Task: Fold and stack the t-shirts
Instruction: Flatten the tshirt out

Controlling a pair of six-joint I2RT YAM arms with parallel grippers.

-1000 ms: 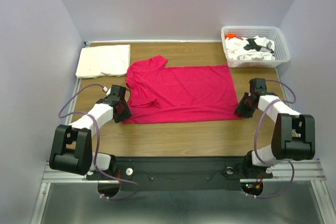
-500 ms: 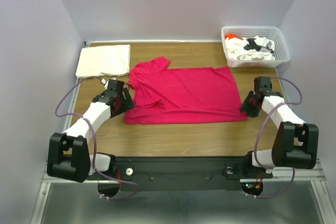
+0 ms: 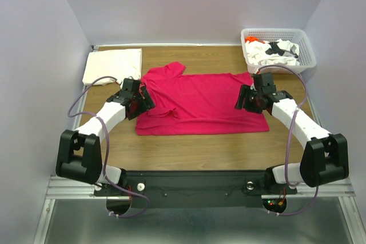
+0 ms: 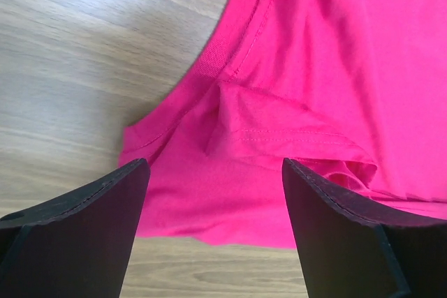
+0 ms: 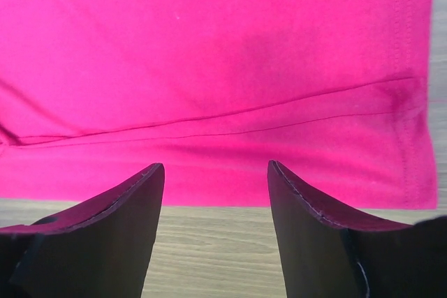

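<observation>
A magenta-red t-shirt (image 3: 200, 102) lies spread on the wooden table, collar to the left, with one sleeve folded in. My left gripper (image 3: 140, 102) is open and empty above its collar end. In the left wrist view (image 4: 213, 165) the collar and folded sleeve (image 4: 279, 127) lie between the fingers. My right gripper (image 3: 247, 98) is open and empty above the shirt's right end. The right wrist view (image 5: 215, 167) shows the hem (image 5: 412, 130) and near edge. A folded cream-white t-shirt (image 3: 112, 66) lies at the back left.
A white lattice basket (image 3: 275, 30) stands at the back right and holds crumpled white, black-printed and orange shirts (image 3: 274, 51). Grey walls close in the table on three sides. Bare wood (image 3: 200, 150) runs between the magenta shirt and the arm bases.
Both grippers have left the shirt's near corners and moved back and inward over the shirt, the right one furthest. The shirt lies still since half a second ago.
</observation>
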